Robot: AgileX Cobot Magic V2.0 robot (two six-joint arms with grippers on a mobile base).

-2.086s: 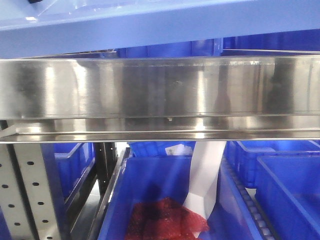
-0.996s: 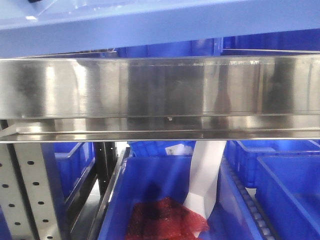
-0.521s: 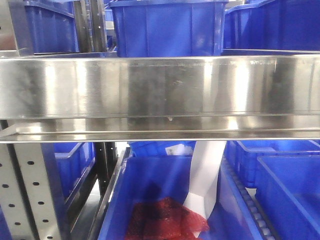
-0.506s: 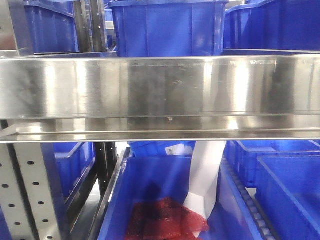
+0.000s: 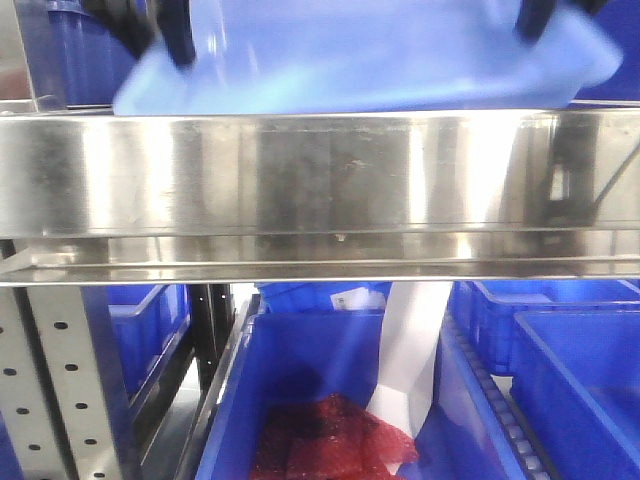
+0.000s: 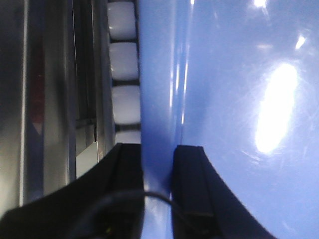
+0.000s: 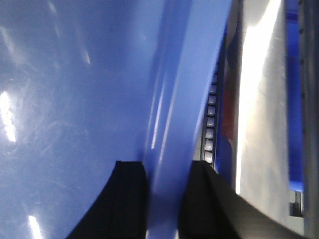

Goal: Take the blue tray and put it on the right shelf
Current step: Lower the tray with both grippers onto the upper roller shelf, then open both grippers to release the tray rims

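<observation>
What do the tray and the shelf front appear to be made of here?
The blue tray looks like glossy moulded plastic: it shows soft highlights and fine scuffs in the wrist views. The shelf lip looks like brushed stainless steel, with vertical streaked reflections. Both pincers, left and right, clamp the tray's rim.

- My front camera sits low and close, facing the shelf [image 5: 320,175] lip straight on.
- My two wrist cameras look along their end effectors, pressed near the blue tray [image 6: 239,119], which all three views share.
</observation>
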